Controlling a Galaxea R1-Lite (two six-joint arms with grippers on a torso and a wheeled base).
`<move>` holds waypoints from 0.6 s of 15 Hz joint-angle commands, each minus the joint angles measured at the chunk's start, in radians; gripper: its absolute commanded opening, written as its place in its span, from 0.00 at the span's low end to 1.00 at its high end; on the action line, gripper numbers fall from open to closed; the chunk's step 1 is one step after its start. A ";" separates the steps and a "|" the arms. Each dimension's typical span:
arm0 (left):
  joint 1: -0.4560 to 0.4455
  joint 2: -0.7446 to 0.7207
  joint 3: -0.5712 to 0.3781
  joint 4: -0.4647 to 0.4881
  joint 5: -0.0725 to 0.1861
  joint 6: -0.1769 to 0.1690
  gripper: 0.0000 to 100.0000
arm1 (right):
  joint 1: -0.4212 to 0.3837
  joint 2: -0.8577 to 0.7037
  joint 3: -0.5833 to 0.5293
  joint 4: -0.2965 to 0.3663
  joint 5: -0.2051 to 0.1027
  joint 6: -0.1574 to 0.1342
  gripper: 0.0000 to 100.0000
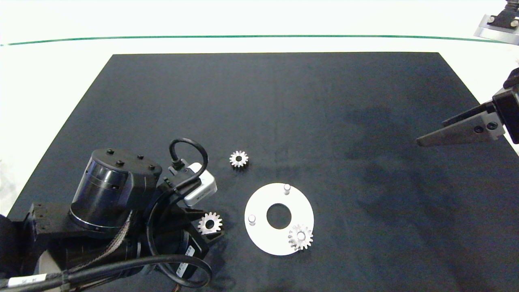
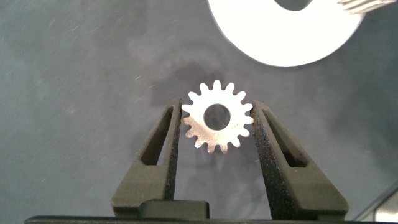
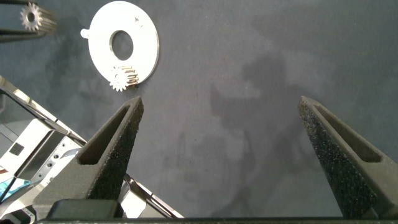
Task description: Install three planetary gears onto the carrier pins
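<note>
One gear (image 1: 300, 237) already sits on a pin of the white disc (image 1: 263, 237). The left gripper (image 2: 216, 127) clamps a second gear (image 2: 217, 124) between its fingers, the disc just ahead. A third gear (image 1: 239, 158) lies loose beyond. The right gripper (image 3: 217, 155) hangs wide apart, idle.

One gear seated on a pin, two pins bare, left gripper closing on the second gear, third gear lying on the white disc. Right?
No. The third gear lies on the black mat, apart from the white disc, as the head view shows. The rest holds: seated gear, left gripper around the second gear.
</note>
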 commanded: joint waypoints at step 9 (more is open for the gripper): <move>-0.104 0.089 -0.062 -0.107 0.009 -0.036 0.22 | -0.035 0.000 -0.004 0.003 0.002 -0.002 1.00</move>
